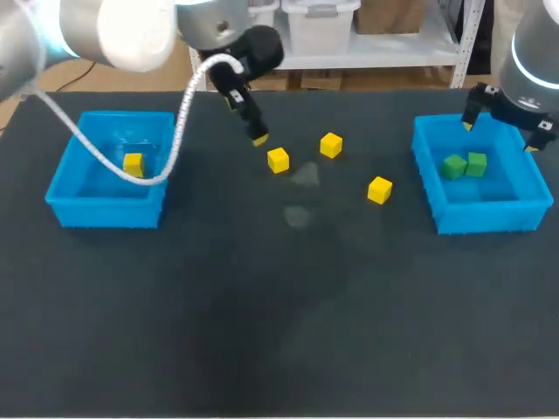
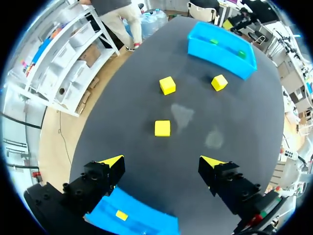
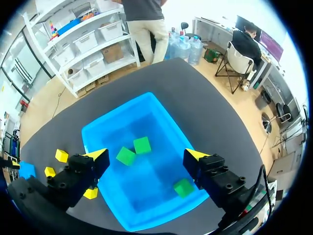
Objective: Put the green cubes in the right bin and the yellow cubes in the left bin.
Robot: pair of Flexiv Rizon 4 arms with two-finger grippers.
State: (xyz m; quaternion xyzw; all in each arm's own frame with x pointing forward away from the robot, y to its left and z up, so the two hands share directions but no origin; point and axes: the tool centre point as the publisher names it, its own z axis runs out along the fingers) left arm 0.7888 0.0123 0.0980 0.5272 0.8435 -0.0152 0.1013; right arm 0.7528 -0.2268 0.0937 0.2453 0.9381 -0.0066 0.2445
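Wide-open left gripper (image 2: 163, 162) near three yellow cubes (image 2: 162, 128), desk's (image 1: 262, 305) far side; wide-open right gripper (image 3: 146, 155) over right bin (image 3: 116, 113), green cubes (image 3: 142, 145) inside.

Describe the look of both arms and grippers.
Rounded light grey links on both; the right arm has a cyan ring. A white ribbed cable hangs from the left arm. The left gripper and right gripper have black fingers, yellow tips.

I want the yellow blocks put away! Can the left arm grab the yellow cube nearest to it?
Probably yes. The open left gripper hangs just short of that small yellow cube, and nothing stands between them.
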